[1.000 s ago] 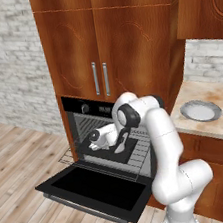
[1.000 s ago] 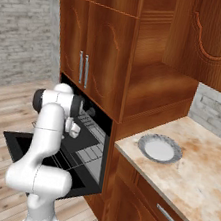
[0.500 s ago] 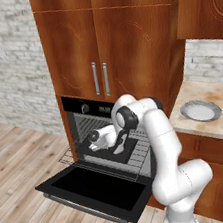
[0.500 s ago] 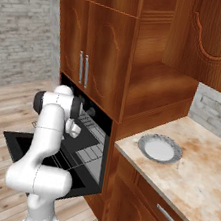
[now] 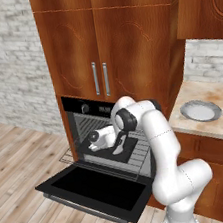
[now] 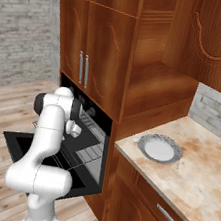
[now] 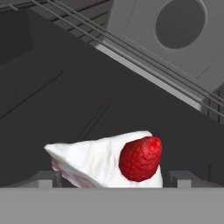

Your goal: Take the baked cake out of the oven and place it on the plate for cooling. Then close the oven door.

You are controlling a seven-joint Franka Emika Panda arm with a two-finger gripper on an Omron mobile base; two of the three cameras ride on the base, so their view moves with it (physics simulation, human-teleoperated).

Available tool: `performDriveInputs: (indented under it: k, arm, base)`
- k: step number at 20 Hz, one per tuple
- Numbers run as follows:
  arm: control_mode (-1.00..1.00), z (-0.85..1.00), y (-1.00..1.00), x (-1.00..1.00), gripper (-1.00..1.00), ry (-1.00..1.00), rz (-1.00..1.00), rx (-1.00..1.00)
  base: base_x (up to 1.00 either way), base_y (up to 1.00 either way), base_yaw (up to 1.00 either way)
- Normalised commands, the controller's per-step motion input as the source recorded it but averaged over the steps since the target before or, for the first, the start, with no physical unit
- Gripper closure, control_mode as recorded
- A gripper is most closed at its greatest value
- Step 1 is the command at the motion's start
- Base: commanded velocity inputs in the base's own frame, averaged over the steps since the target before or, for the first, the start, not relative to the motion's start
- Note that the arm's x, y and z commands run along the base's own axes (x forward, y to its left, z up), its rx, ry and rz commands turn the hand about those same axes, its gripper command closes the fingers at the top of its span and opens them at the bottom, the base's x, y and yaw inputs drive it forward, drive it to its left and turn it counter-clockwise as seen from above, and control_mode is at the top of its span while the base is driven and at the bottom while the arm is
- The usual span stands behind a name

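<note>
While the oven stands with its oven door dropped flat, the plate rests on the worktop. The baked cake lies on a dark tray inside, between the claw's parted tips.

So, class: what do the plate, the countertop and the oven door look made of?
Plate: glazed ceramic, it seems; pale, smooth, darker rim.
Countertop: probably polished stone; mottled beige with rusty patches.
Oven door: apparently dark glass; glossy black panel.
</note>
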Motion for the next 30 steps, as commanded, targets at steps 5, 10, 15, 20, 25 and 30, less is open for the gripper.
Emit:
performDriveInputs:
  k: [5, 10, 15, 20, 25, 30]
  arm:
    - [-1.0, -0.06, 0.0, 0.06, -1.0, 0.0, 0.0, 0.0]
    - [-1.0, -0.06, 0.0, 0.03, 1.0, 0.0, 0.0, 0.0]
    - [-1.0, -0.15, 0.0, 0.0, 1.0, 0.03, 0.0, -0.01]
    - [-1.0, -0.13, -0.03, -0.03, 1.0, 0.0, 0.0, 0.0]
    - [-1.0, -0.12, -0.01, -0.19, 1.0, 0.0, 0.0, 0.0]
    - [-1.0, -0.09, 0.0, -0.24, 1.0, 0.0, 0.0, 0.0]
  base:
    - [0.0, 0.0, 0.0]
    - [0.0, 0.0, 0.0]
    - [0.0, 0.0, 0.0]
    - [0.0, 0.0, 0.0]
    - [0.0, 0.0, 0.0]
    - [0.0, 0.0, 0.0]
